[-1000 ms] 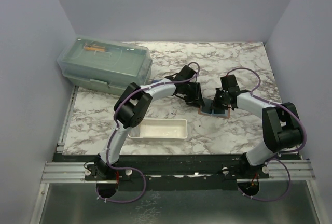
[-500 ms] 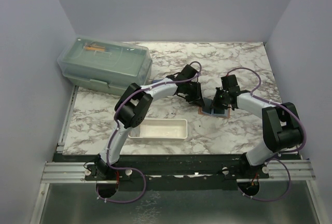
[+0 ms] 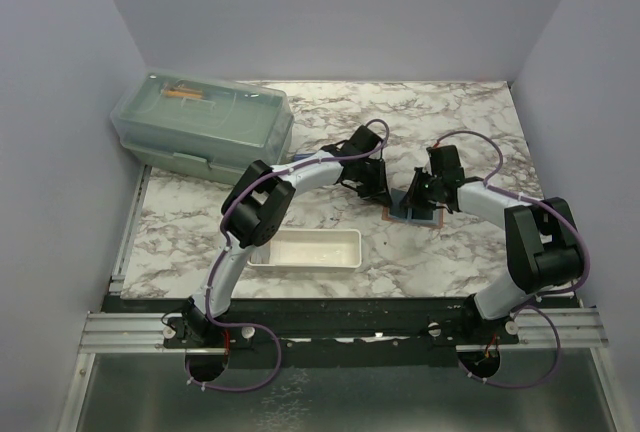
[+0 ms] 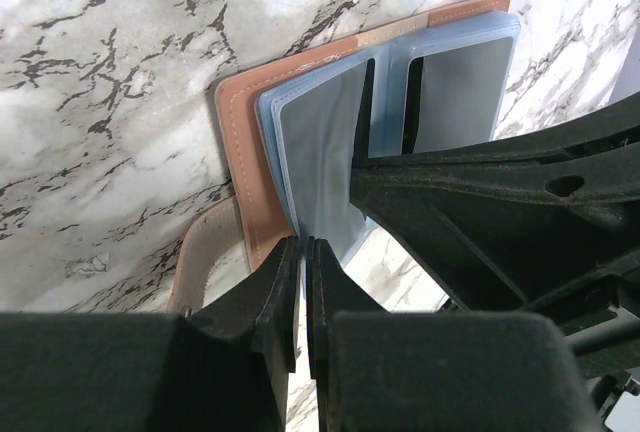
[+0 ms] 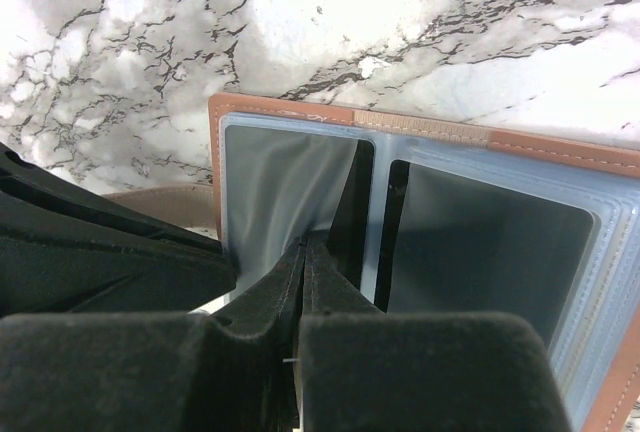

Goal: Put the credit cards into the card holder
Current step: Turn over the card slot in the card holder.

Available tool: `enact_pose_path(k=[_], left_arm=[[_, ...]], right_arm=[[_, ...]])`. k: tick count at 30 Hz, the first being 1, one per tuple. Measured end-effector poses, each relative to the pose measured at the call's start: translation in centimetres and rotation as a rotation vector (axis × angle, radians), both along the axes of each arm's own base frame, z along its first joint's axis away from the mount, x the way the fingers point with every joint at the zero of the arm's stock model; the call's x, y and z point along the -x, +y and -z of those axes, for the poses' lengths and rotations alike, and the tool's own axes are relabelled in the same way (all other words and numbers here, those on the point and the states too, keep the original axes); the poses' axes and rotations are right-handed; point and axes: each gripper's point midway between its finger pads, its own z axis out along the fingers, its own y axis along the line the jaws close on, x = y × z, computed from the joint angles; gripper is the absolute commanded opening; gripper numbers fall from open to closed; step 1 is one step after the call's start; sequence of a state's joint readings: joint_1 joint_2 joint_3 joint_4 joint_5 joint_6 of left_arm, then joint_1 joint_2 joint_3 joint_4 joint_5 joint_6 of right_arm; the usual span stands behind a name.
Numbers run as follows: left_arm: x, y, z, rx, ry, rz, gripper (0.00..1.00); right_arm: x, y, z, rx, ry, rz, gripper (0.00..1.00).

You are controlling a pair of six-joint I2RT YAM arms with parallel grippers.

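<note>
Card holder: I have the card holder (image 3: 412,214) lying open and flat on the marble surface (image 3: 450,122), right of centre, between my two claws. Its tan cover faces down and its blue plastic pockets face up.
Left claw: the left claw (image 4: 303,247) sits at the near edge of the holder's left half. Its jaws are nearly together, and a blue-grey leaf (image 4: 315,142) runs into the slit between them. It looks clenched on that leaf, but I cannot tell whether the leaf is a card or a pocket.
Right claw: the right claw (image 5: 303,244) is clenched with its tips on the left half's pocket, left of the fold. I cannot make out anything held between them.
Credit cards: I see no credit cards lying loose on the surface in the top view. Grey rectangles (image 5: 480,242) fill the pockets on both halves. They may be cards already seated, but I cannot confirm it.
Done, as I judge: the holder is open and steadied, and the work is at the pockets.
Left, as I judge: seat whatever the left claw pinches fully into its pocket, then let go.
Bystanders: the white tray (image 3: 305,249) sits near the left arm, and the lidded clear box (image 3: 205,124) stands at the far left. Both are well apart from the holder.
</note>
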State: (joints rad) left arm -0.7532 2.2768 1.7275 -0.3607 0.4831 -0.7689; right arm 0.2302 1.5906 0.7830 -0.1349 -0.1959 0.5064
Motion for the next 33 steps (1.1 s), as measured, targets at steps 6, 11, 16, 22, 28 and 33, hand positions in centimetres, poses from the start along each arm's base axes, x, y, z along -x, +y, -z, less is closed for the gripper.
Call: enact_pose_path(k=[6, 11, 16, 22, 28, 33], left_arm=[[0.1, 0.2, 0.1, -0.007, -0.002, 0.006, 0.0], [0.1, 0.2, 0.1, -0.008, -0.005, 0.009, 0.0], [0.1, 0.2, 0.2, -0.01, -0.012, 0.017, 0.0], [-0.4, 1.3, -0.3, -0.023, -0.023, 0.019, 0.0], [-1.0, 1.7, -2.4, -0.001, -0.059, 0.016, 0.0], [-0.9, 1.6, -3.2, 0.009, -0.069, 0.022, 0.0]], right_arm=[[0.0, 0.1, 0.0, -0.009, 0.002, 0.003, 0.14], [0.7, -0.6, -0.1, 0.028, 0.026, 0.024, 0.36], [2.2, -1.2, -0.6, 0.064, 0.058, 0.021, 0.5], [2.3, -1.0, -2.2, 0.052, 0.022, 0.006, 0.58], [2.1, -0.3, -2.5, 0.009, 0.02, 0.01, 0.64], [1.1, 0.3, -3.6, -0.082, -0.005, 0.024, 0.64]])
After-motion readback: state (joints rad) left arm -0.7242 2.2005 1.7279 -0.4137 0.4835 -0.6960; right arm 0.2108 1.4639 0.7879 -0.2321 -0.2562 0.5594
